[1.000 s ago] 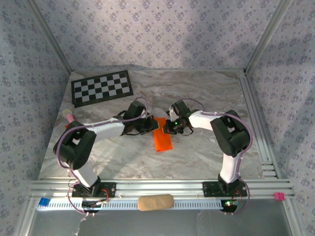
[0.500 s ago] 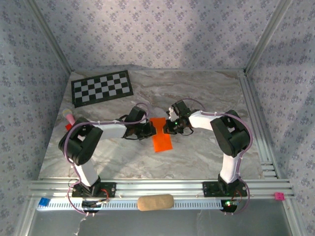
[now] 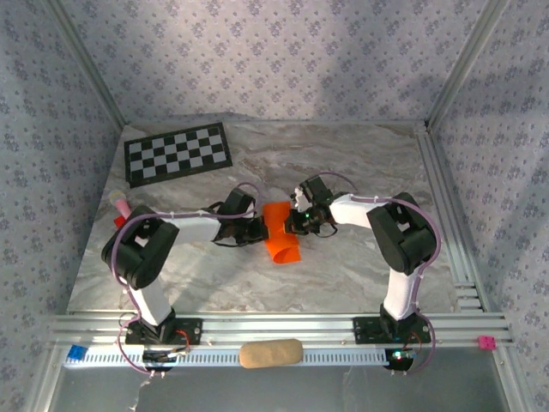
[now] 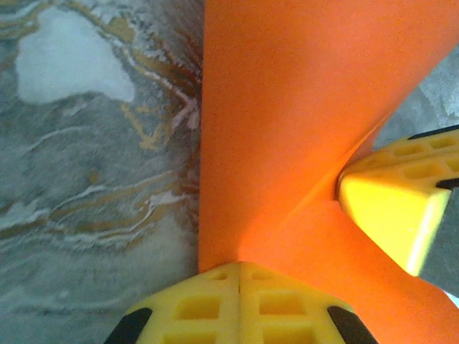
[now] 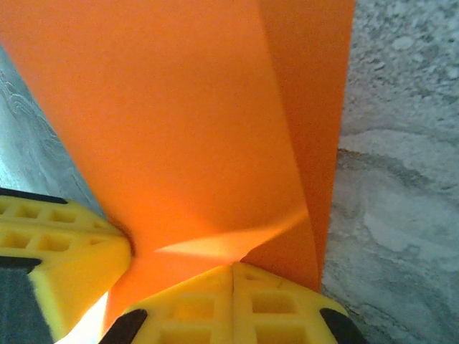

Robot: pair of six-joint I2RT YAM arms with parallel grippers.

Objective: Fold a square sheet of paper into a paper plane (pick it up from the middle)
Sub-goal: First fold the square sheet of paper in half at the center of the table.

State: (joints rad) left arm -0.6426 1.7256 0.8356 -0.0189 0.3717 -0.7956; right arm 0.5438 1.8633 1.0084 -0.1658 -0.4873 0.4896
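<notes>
I have the bright orange sheet of thin paper, creased into a narrow strip, at the middle of the grey marbled desk, its long axis running away from the arm bases. It lies between the arms. My yellow-fingered left pincer is pressed together on its left edge and my right pincer pinches the opposite edge. Both hold it near the middle of its length and are equally near, so I judge the next fold goes across that axis.
</notes>
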